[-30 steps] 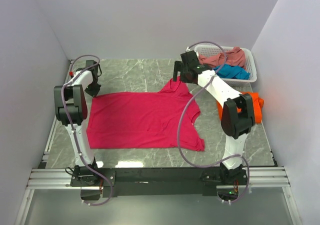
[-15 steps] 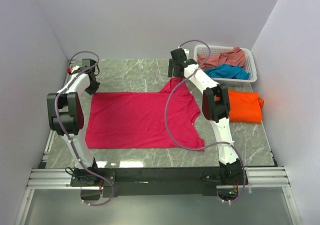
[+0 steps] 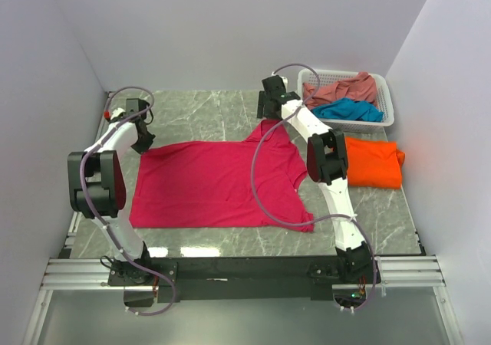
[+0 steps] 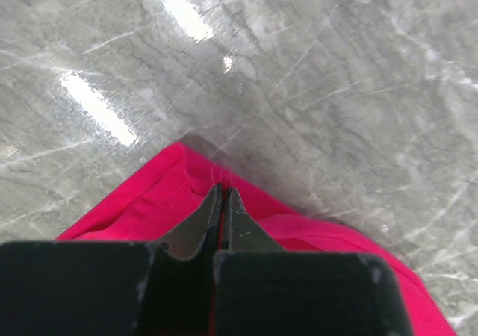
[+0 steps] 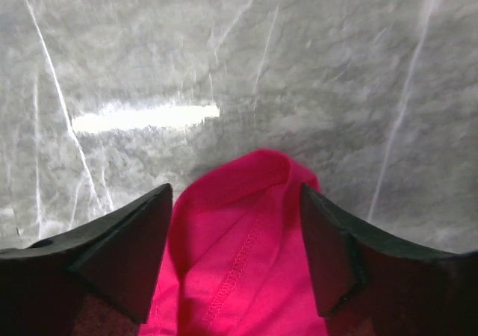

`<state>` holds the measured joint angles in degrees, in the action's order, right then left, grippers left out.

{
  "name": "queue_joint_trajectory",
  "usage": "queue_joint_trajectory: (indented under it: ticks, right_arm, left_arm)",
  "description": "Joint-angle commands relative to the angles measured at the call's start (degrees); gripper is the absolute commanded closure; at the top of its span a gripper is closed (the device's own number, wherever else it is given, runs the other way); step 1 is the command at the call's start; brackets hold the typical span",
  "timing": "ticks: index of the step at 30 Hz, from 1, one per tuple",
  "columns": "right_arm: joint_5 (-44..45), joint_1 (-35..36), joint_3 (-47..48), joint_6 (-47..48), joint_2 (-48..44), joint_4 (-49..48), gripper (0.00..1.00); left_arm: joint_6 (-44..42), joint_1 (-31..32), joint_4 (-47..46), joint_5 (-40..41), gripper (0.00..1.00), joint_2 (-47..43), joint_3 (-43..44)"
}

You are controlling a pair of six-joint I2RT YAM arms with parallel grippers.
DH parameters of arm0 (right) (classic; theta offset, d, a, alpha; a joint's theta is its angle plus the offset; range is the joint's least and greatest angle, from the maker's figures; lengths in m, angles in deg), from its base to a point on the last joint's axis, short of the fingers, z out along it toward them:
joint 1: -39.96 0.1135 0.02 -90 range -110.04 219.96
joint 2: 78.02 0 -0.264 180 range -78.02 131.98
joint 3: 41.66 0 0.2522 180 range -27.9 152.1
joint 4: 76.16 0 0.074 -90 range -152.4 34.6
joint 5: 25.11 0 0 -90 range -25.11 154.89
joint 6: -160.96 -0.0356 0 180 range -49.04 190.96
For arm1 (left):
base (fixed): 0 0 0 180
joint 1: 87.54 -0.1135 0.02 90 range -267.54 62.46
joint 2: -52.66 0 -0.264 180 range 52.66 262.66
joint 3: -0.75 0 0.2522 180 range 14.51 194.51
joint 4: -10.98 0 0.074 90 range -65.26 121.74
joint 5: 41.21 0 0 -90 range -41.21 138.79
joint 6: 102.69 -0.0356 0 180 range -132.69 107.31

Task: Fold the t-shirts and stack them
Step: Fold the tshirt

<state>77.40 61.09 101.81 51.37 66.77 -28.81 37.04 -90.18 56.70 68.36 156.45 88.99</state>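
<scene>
Grey marbled table [image 3: 215, 107] is seen enclosed by plain pale walls [image 3: 230, 31], and the magenta-pink t-shirt [image 3: 215, 184] is spread flat across the middle of the overhead frame. An orange t-shirt [image 3: 372, 162] is laid folded at the right. A teal-blue t-shirt [image 3: 349, 110] and a salmon-pink t-shirt [image 3: 341, 88] are heaped in the white basket [image 3: 390, 106] at the upper right.

The step in hand is judged to be the taking of the spread shirt's far edge at two points, ready for a fold toward the bottom of the frame. For that to be done well, both points should be gripped through every layer, lifted together to an equal height, and carried with the edge kept taut, so that no crease is dragged in.

The left pincer [image 4: 222, 194] is pressed together on the shirt's upper-left corner, with a sliver of cloth pinched between its tips. The right pincer [image 5: 235, 194] is held spread, and a raised fold at the shirt's upper-right peak lies between its jaws; no squeeze on it can be made out.
</scene>
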Motion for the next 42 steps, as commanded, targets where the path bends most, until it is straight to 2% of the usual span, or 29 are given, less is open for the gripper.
queue_joint_trajectory:
  ticks: [1, 5, 7, 8, 9, 12, 14, 15, 21, 24, 29, 32, 39, 42]
  right_arm:
    - [-2.3, -0.5, -2.2, -0.8, -1.7, -1.6, 0.26]
    - [-0.5, -0.6, -1.6, -1.1, -1.3, 1.2, 0.38]
    - [0.8, -0.6, -1.7, -1.3, -1.4, 2.1, 0.48]
    - [1.1, -0.6, -2.0, -1.3, -1.5, 2.0, 0.54]
    - [1.8, -0.6, -2.4, -1.2, -2.2, 1.8, 0.71]
    - [2.7, -0.6, -4.4, 0.0, -4.1, 0.4, 0.87]
    - [3.0, -0.6, -4.8, 1.0, -5.0, -1.2, 0.93]
    - [3.2, -0.6, -4.8, 2.2, -6.0, -1.6, 1.0]
    - [3.0, -0.6, -9.8, 4.0, -12.9, -5.4, 1.0]
    - [1.9, -0.6, -19.1, 3.5, -18.3, -9.4, 1.0]
    - [0.8, -0.5, -27.2, 1.7, -26.0, -11.7, 1.0]
    - [-1.3, -0.2, -35.4, 0.9, -32.1, -14.4, 1.0]
    - [0.4, 1.5, -55.8, -3.6, -49.1, -16.9, 1.0]
    - [3.8, 3.2, -61.4, -4.1, -56.1, -15.6, 1.0]
  left_arm:
    - [-1.0, 0.2, -1.6, 0.1, 0.99, -3.3, 0.1]
    - [-1.0, 0.3, -0.9, 0.8, 0.99, -3.2, 0.8]
    - [-1.0, 0.3, -1.2, 0.6, 0.99, -3.5, 0.6]
    - [-1.0, 0.3, -1.4, 0.5, 0.99, -3.6, 0.1]
    - [-1.0, 0.3, -1.7, -0.1, 0.99, -3.8, 0.1]
    - [-1.1, 0.3, -1.9, -0.9, 0.99, -3.9, -0.1]
    - [-1.2, 0.3, -1.6, -0.9, 0.99, -3.9, 0.1]
    - [-1.2, 0.3, -1.6, -0.9, 0.99, -4.0, 0.1]
    - [-0.9, 0.3, -1.8, -0.9, 0.99, -6.3, -1.2]
    - [-0.4, 0.3, -1.5, -0.8, 0.99, -7.3, -1.9]
    - [0.4, 0.3, -0.9, -0.9, 0.99, -9.1, -3.3]
    - [2.2, 0.3, -1.0, -1.3, 0.99, -11.4, -5.8]
    - [7.7, 0.2, -1.4, -0.1, 0.99, -17.8, -12.4]
    - [8.4, 0.3, -0.2, 0.8, 0.99, -19.0, -13.1]
